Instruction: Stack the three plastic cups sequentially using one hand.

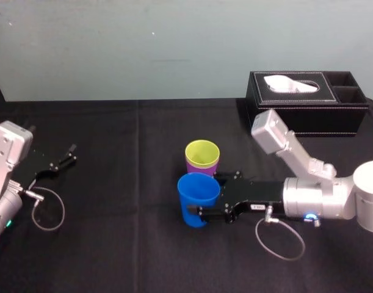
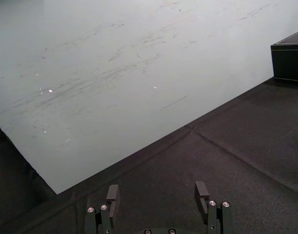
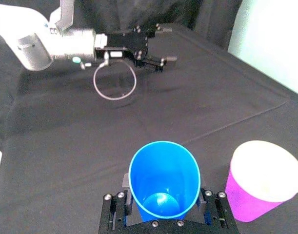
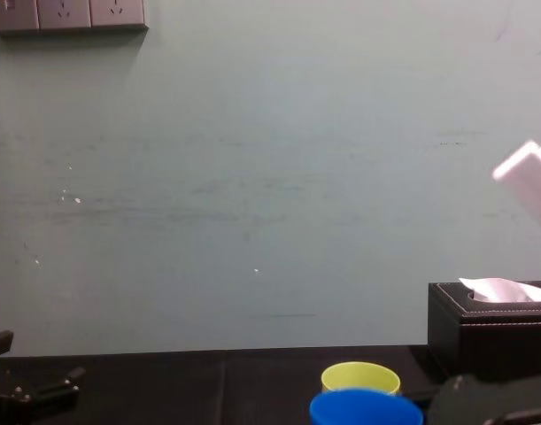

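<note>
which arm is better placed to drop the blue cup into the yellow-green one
Right. The right gripper holds the blue cup in its fingers, beside the yellow-green cup nested in the purple cup; the left gripper sits open, far off to the left.

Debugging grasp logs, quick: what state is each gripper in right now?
left gripper: open, holding nothing, parked at the robot's left.
right gripper: shut on the blue cup.
</note>
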